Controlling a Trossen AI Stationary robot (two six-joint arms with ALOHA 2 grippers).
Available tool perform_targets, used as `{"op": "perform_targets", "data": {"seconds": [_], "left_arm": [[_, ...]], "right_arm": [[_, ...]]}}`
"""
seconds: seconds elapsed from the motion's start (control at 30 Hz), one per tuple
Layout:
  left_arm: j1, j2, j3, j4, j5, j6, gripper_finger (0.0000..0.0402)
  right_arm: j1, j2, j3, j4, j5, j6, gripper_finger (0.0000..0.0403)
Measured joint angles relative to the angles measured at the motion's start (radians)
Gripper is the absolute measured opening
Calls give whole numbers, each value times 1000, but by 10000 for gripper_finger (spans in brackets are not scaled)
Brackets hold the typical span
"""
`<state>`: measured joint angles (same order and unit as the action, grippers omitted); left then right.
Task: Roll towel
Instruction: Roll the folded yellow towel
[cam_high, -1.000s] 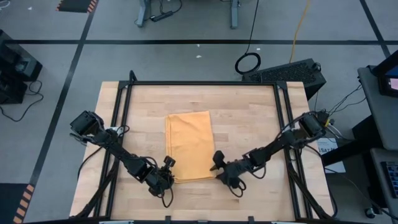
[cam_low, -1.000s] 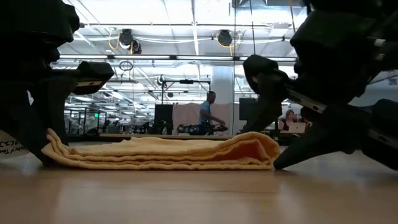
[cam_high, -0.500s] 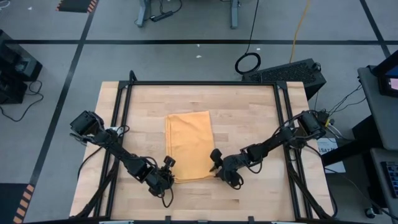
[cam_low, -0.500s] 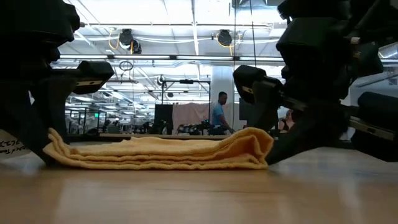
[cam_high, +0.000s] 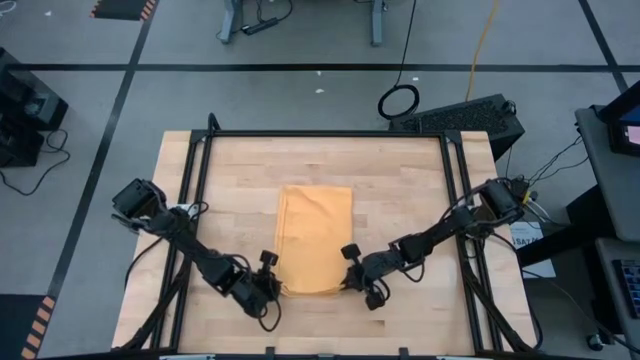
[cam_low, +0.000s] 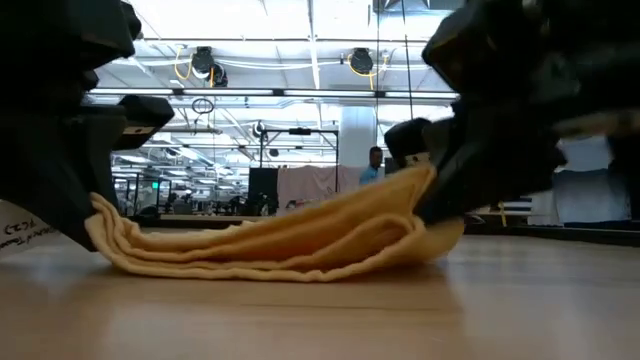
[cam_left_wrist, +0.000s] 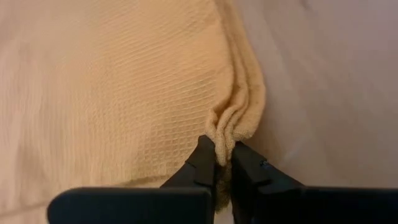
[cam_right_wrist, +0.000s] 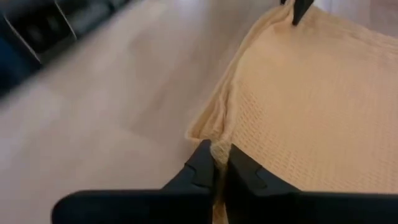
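The right gripper (cam_high: 352, 283) is pinched tight on the near right corner of the towel (cam_high: 314, 238), its fingers (cam_right_wrist: 205, 163) clamped over the bunched edge and holding that side above the wood. The left gripper (cam_high: 277, 289) is likewise closed on the near left corner, layered folds squeezed between its fingers (cam_left_wrist: 202, 160). The folded mustard towel lies in the middle of the table (cam_high: 400, 190), between the two arms.

Overhead, table-level and two close wrist cameras share the towel (cam_high: 315, 238).
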<state>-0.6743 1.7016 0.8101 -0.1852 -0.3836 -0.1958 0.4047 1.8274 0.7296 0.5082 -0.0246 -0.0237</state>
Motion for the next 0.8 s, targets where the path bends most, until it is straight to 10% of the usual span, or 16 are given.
{"op": "perform_targets", "data": {"seconds": [0.5,0.8], "left_arm": [[-132,-1,1,135,-163,-260,20],[-133,-1,1,139,-200,-323,20]], "right_arm": [[86,-2,0,69,22,420,3],[131,-8,0,4,79,213,33]]}}
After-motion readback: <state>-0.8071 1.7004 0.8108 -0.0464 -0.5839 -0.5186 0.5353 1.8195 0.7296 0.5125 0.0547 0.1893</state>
